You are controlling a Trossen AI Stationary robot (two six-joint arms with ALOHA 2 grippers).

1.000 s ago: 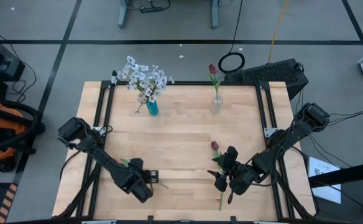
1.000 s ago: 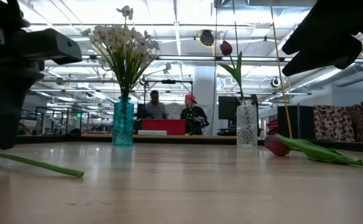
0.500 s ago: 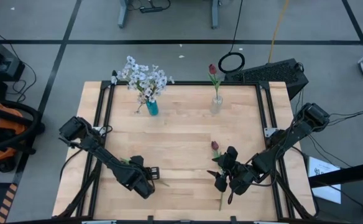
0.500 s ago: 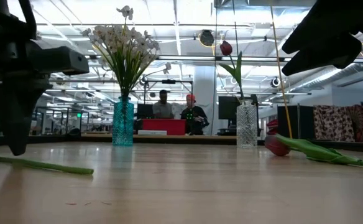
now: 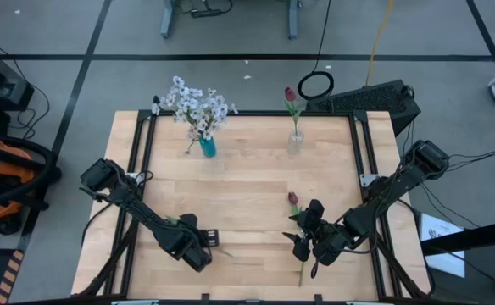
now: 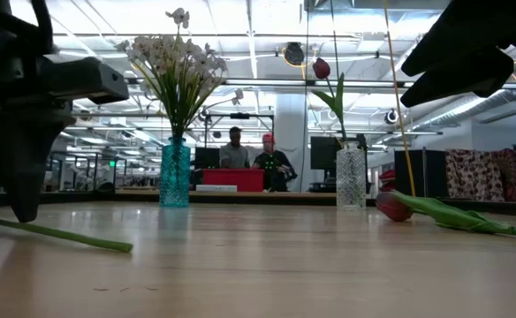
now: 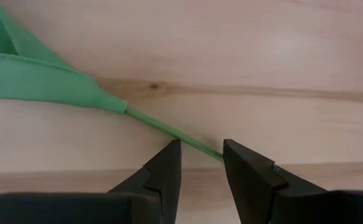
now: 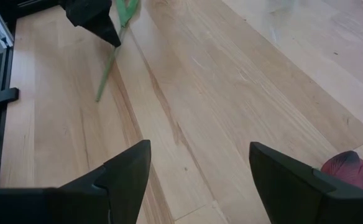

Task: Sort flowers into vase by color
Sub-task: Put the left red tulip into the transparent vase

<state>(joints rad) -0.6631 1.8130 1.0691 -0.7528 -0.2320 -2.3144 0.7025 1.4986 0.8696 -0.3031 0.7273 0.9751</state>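
pale wooden counter (image 5: 247, 182) seen from above, with a workshop hall behind it in the low view. teal vase (image 5: 208, 147) at the far side holds the white blossom sprays (image 5: 195, 105); clear vase (image 5: 295, 141) beside it holds one red tulip (image 5: 290, 94). left gripper (image 7: 201, 155) is low at the near left of the counter, its fingers (image 7: 166, 169) parted and straddling the thin green stem (image 7: 169, 131) of a flower lying flat, not yet clamped. right gripper (image 8: 197, 165) hovers near the front centre, fingers spread wide and empty, just beside a second red tulip bud (image 5: 293, 199) lying on the wood. step in hand, by judgement: grasping a stray stem. next move calls for closing on the stem, lifting it and carrying it to the matching vase.
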